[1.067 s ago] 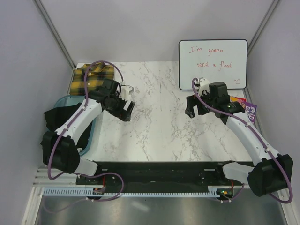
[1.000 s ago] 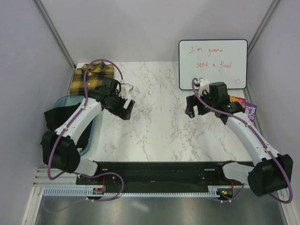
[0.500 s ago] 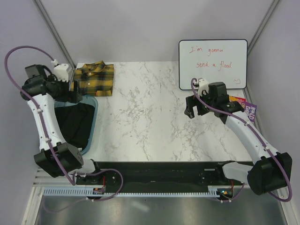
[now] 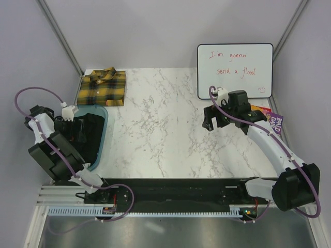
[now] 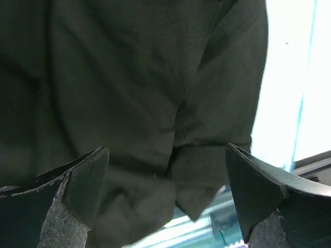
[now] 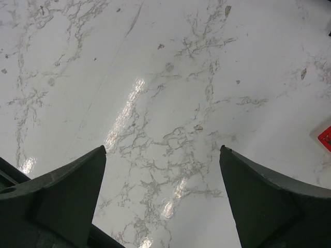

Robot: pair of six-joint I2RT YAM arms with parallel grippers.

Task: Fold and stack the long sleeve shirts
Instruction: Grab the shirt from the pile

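The yellow-and-black plaid shirt (image 4: 102,87) lies folded at the table's back left corner. The black shirt (image 4: 91,135) sits crumpled in the translucent blue tub (image 4: 105,129) at the left edge. My left gripper (image 4: 74,130) hangs open just over that black shirt (image 5: 129,93), whose cloth fills the left wrist view between the fingers (image 5: 80,186) without touching them. My right gripper (image 4: 212,119) is open above the bare marble table (image 6: 165,103), right of centre, with nothing between its fingers (image 6: 67,191).
A whiteboard (image 4: 235,70) with red writing leans at the back right. A purple and red book (image 4: 272,122) lies beside the right arm, its red corner (image 6: 325,138) at the right wrist view's edge. The tub's rim (image 5: 308,103) runs along the shirt's right side.
The left arm swung off the table's left-middle, out to the far left, then came down over the tub and the black shirt. The right arm barely shifted.
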